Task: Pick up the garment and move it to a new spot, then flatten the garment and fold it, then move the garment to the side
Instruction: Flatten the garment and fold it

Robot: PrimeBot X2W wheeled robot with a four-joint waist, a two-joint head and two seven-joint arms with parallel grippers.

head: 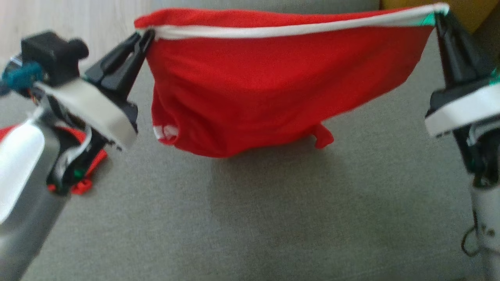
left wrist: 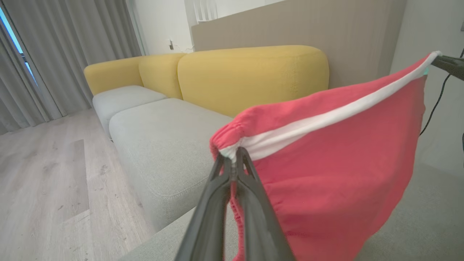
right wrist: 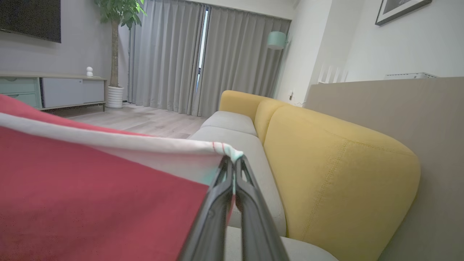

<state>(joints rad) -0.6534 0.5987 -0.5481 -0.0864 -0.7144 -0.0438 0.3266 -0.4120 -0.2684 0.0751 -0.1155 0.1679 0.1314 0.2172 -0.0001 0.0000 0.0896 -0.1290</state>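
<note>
The garment (head: 273,86) is red with a white band along its top edge. It hangs stretched between my two grippers above the grey sofa seat (head: 273,218), its lower folds sagging close to the cushion. My left gripper (head: 146,35) is shut on the garment's left corner; the left wrist view shows that gripper (left wrist: 233,154) pinching the gathered corner of the garment (left wrist: 337,170). Across at the right corner, my right gripper (head: 439,17) is shut on the white band, and the right wrist view shows it (right wrist: 233,159) clamped on the garment (right wrist: 90,195).
Yellow back cushions (left wrist: 250,76) run along the far side of the sofa, with more grey seats (left wrist: 159,141) beyond. Wooden floor (left wrist: 47,181) lies off the sofa's left edge. Another red item (head: 84,183) lies partly hidden under my left arm.
</note>
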